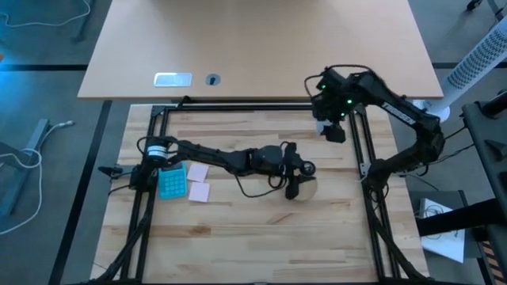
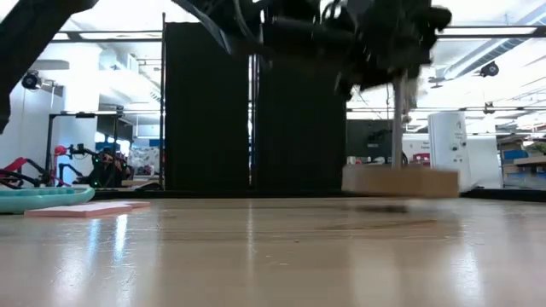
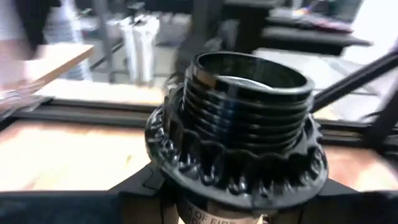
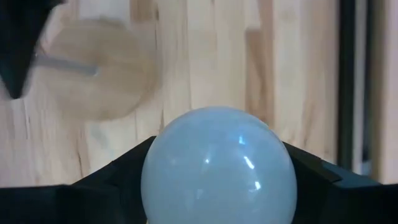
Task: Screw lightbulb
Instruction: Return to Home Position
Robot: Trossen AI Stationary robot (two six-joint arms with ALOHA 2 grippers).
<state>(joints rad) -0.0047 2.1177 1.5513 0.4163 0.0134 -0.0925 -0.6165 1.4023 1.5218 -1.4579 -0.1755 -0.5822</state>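
A black threaded socket [image 3: 245,118] fills the left wrist view, its mouth facing up, with my left gripper [image 1: 294,179] shut on it near the table's middle. Under it, a thin grey rod [image 2: 397,119] runs down to a round wooden disc [image 2: 401,182], also visible in the high view [image 1: 306,190]. The disc seems to hover just above the table over a dark shadow. The white lightbulb [image 4: 217,168] is in my right gripper [image 1: 333,129], high above the table's far right part. Its screw base is hidden. My left gripper pinches the socket's body below its ribbed collar [image 3: 205,202] between its two fingers. The fingers come in about level from the table's left. The socket stands upright, and the disc below it looks just clear of the table. My right gripper pinches the lightbulb's round glass [image 4: 163,186] between its two fingers, one on each side. The fingers slant steeply down from above. The bulb is lifted well clear of the table, its rounded end away from the wood below.
A teal pad [image 1: 173,183] and pink sticky notes [image 1: 198,180] lie at the table's left, by the left arm's base. Black frame rails [image 1: 366,150] edge the work area. A lighter desk [image 1: 261,47] stands beyond the far edge.
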